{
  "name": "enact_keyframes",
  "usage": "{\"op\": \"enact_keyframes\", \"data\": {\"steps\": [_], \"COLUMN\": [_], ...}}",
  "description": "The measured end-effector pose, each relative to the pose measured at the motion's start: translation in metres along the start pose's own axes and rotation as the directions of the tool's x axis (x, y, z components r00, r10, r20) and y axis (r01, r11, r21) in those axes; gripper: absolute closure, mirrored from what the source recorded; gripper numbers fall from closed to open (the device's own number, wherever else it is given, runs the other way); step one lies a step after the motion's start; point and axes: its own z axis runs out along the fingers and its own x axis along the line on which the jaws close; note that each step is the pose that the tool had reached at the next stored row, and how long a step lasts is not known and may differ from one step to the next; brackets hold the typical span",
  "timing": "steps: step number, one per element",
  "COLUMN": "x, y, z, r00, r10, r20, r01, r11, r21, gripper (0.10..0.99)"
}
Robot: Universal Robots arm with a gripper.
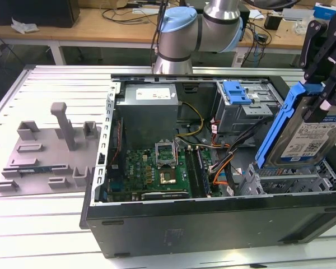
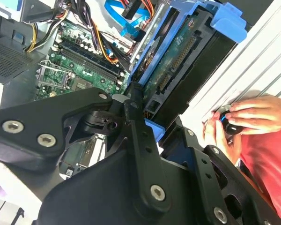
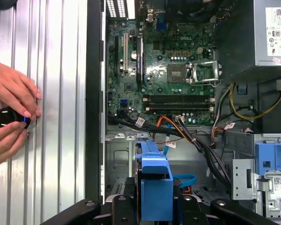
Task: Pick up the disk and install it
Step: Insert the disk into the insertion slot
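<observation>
**Holding the disk over the open computer case**

In the exterior view, the pincer [image 1: 323, 103] was clamped on the upper end of the disk [image 1: 305, 137]. The disk hung tilted, label toward the camera, above the drive cage [image 1: 285, 182] at the exterior view's right end of the computer case [image 1: 213, 224]. The case lay open on the ribbed metal surface [image 1: 39, 230]. Inside it showed the motherboard [image 1: 157, 171], the grey power supply [image 1: 151, 109] and a blue latch [image 1: 237, 92]. A grey plastic fixture [image 1: 45, 154] sat on the surface beside the case, toward the exterior view's left.

In the second wrist view, the black fingers [image 2: 136, 126] gripped the disk [image 2: 178, 61] by its blue carrier. Its circuit-board side was in sight, and the motherboard [image 2: 75, 70] lay beyond. A person's hands [image 2: 246, 119] rested on the surface outside the case, around a small black object [image 2: 233, 126].

In the first wrist view, the disk [image 3: 154, 180] appeared edge-on in the pincer [image 3: 154, 211], over the case's interior. The hands [image 3: 11, 101] held the black object [image 3: 8, 117] on the surface.
</observation>
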Motion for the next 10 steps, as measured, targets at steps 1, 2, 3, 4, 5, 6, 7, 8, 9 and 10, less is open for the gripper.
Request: {"op": "enact_keyframes", "data": {"steps": [1, 2, 3, 4, 5, 6, 7, 8, 9, 10], "x": [0.0001, 0.0004, 0.0006, 0.0007, 0.0010, 0.0011, 0.0014, 0.0018, 0.0020, 0.0022], "y": [-0.0001, -0.0003, -0.0005, -0.0007, -0.0008, -0.0010, -0.0011, -0.0013, -0.0013, -0.0014], "z": [0.0005, 0.0016, 0.0021, 0.0026, 0.0032, 0.0038, 0.0046, 0.0061, 0.0069, 0.0075], "r00": [1.0000, 1.0000, 1.0000, 1.0000, 1.0000, 1.0000, 1.0000, 1.0000, 1.0000, 1.0000], "r10": [0.000, 0.000, 0.000, 0.000, 0.000, 0.000, 0.000, 0.000, 0.000, 0.000], "r20": [-0.0001, 0.0001, 0.0000, 0.0000, 0.0000, 0.0001, 0.0001, 0.0000, 0.0001, 0.0001], "r01": [0.000, 0.000, 0.000, 0.000, 0.000, 0.000, 0.000, 0.000, 0.000, 0.000], "r11": [1.0000, 1.0000, 1.0000, 1.0000, 1.0000, 1.0000, 1.0000, 1.0000, 1.0000, 1.0000], "r21": [0.000, 0.000, 0.000, 0.000, 0.000, 0.000, 0.000, 0.000, 0.000, 0.000], "gripper": [0.718, 0.718, 0.718, 0.718, 0.718, 0.718, 0.718, 0.718, 0.718, 0.718]}}
